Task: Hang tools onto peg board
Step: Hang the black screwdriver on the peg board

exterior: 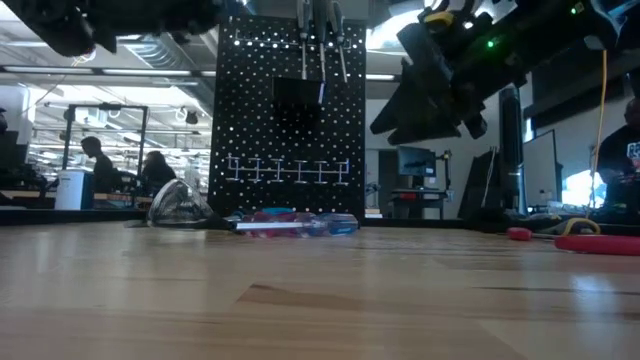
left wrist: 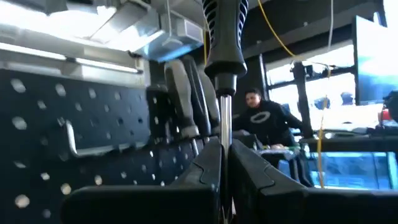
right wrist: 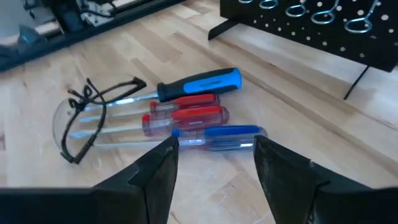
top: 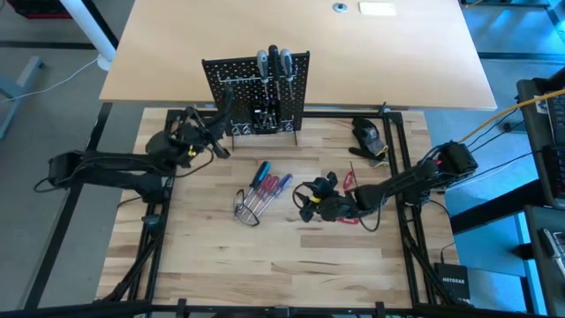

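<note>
Standing upright at the far middle of the worktop (top: 221,265), the peg board (top: 238,79) faces the two arms so that its wire hooks can be reached from the front. Three tools with dark and grey handles (top: 274,62) already hang at its top edge, shafts pointing down.

The left end effector (top: 216,141) is just beside the left part of the board, and its fingers are clenched on the thin silver shaft of a black-handled screwdriver (left wrist: 225,37). In the left wrist view the handle stands above the fingers and close to the board, near the grey handles; I judge it is held by the shaft so that the handle can be lowered into a holder.

Four more screwdrivers (right wrist: 199,112), blue and red, lie side by side in the middle of the worktop, touching each other, next to a pair of clear safety glasses (right wrist: 81,118) at the side of their shafts. The right end effector (right wrist: 214,162) hovers to the right of them with its fingers spread apart and nothing between them. It seems aimed at the nearest blue-handled one, probably to pick it next.

Red-handled pliers (top: 351,181) lie near the right arm, and a dark rounded lump (top: 368,134) rests by the right edge.
</note>
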Action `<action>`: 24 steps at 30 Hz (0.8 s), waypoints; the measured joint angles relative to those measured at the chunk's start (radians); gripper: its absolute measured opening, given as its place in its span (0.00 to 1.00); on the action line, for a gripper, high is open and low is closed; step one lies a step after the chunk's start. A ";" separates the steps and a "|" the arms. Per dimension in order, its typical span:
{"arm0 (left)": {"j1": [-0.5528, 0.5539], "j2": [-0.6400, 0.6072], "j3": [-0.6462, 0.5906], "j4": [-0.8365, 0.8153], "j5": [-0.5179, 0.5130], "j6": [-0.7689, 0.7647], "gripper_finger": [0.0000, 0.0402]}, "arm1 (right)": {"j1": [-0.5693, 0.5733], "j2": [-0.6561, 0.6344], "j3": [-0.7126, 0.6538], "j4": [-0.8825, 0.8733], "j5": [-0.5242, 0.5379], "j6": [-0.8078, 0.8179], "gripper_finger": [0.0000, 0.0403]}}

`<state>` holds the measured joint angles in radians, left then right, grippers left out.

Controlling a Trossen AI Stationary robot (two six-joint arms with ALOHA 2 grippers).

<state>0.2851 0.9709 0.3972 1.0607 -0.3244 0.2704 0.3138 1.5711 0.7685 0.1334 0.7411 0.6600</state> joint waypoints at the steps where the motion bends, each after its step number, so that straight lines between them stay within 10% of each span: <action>1: 0.024 0.012 0.000 0.001 0.016 -0.009 0.01 | 0.000 0.000 0.000 0.001 0.000 0.015 0.52; 24: 0.295 0.240 0.039 0.217 0.249 -0.307 0.01 | 0.108 0.028 0.000 -0.004 0.022 0.178 0.52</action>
<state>0.5797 1.2112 0.4360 1.2773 -0.0753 -0.0370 0.4213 1.5990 0.7689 0.1293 0.7628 0.8380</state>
